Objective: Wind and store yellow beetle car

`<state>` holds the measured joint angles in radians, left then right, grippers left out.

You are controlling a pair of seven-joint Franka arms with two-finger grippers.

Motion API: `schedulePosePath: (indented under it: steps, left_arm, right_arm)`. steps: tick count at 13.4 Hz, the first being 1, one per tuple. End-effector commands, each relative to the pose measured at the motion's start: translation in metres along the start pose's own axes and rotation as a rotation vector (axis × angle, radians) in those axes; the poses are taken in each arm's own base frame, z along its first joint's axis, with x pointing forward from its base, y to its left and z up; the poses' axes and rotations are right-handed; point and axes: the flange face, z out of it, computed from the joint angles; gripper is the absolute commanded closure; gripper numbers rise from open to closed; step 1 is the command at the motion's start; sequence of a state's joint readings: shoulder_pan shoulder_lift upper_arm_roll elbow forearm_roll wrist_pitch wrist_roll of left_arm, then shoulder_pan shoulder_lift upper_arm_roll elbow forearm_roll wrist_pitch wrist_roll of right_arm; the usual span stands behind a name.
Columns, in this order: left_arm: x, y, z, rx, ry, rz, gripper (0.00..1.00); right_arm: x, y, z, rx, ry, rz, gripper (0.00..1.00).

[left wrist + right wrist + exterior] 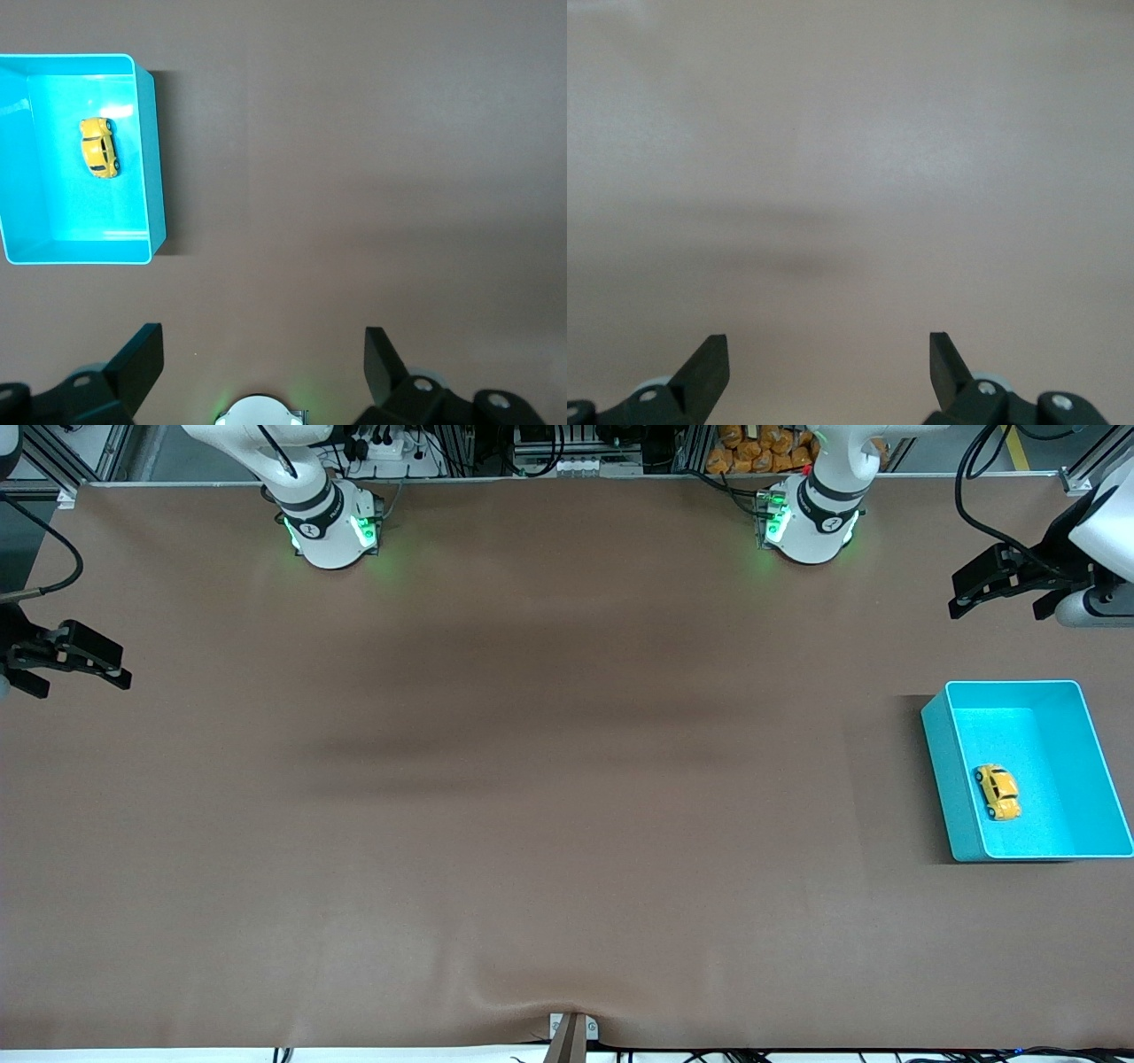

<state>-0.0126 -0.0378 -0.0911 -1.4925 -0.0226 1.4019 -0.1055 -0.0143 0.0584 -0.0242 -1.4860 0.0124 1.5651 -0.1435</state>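
You see a brown bench (532,824). The yellow beetle car (998,791) sits in the turquoise bin (939,753). The left pincer (1005,593) and right pincer (75,666) wait wide, holding nothing.

The tiny rounded yellow toy beetle car (998,791) is too small to show any winding key or wheel detail. Both white robot arms leave the front view at its top edge, and the right arm's black two-finger gripper (78,667) (wrist body included) is cut by the side edge. Each wrist view shows its gripper's fingers.
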Motion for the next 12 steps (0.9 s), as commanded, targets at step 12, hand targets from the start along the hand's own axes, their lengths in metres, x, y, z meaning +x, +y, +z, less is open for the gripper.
schedulePosePath:
  steps: [12]
  left_arm:
    - [-0.0029,-0.0022,-0.0074,0.02,-0.003,-0.007,0.0]
  right_arm:
    - [-0.0031,-0.0046,-0.0027,-0.011,0.002,-0.004,0.0]
